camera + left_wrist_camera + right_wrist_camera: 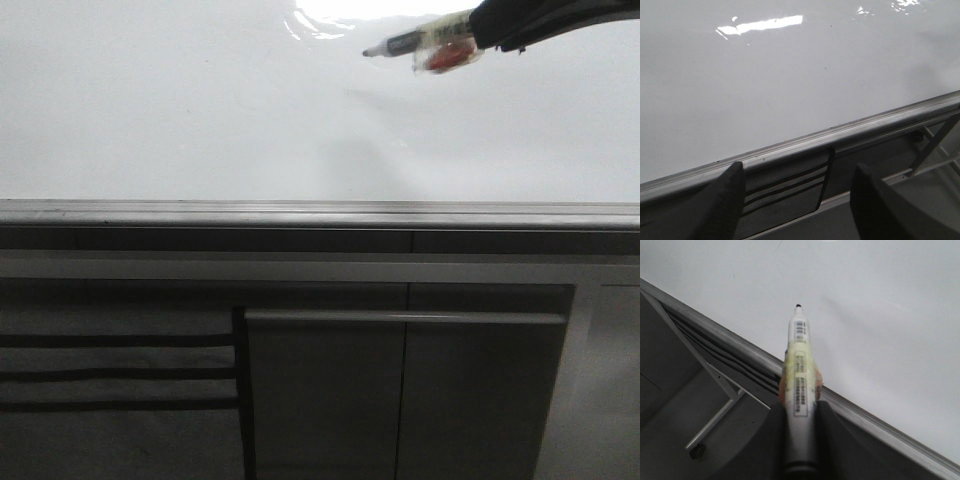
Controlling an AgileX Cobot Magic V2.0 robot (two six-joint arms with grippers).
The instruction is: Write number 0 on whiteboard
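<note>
The whiteboard (200, 120) is a large glossy white board with glare and a grey metal edge strip (300, 212); it also shows in the left wrist view (765, 75) and the right wrist view (880, 315). No number 0 shows on it; the surface is blank. My right gripper (470, 35) is shut on a marker (420, 45), its black tip (368, 52) pointing left over the board's upper right. In the right wrist view the marker (799, 370) sticks out from between the fingers (799, 412), tip (798, 306) well above the board. My left gripper (797, 192) is open and empty by the board's edge.
Dark grey cabinet panels (400, 400) with slotted vents (115, 370) stand below the board's edge strip. A light metal frame bar (715, 422) shows beside the cabinet in the right wrist view.
</note>
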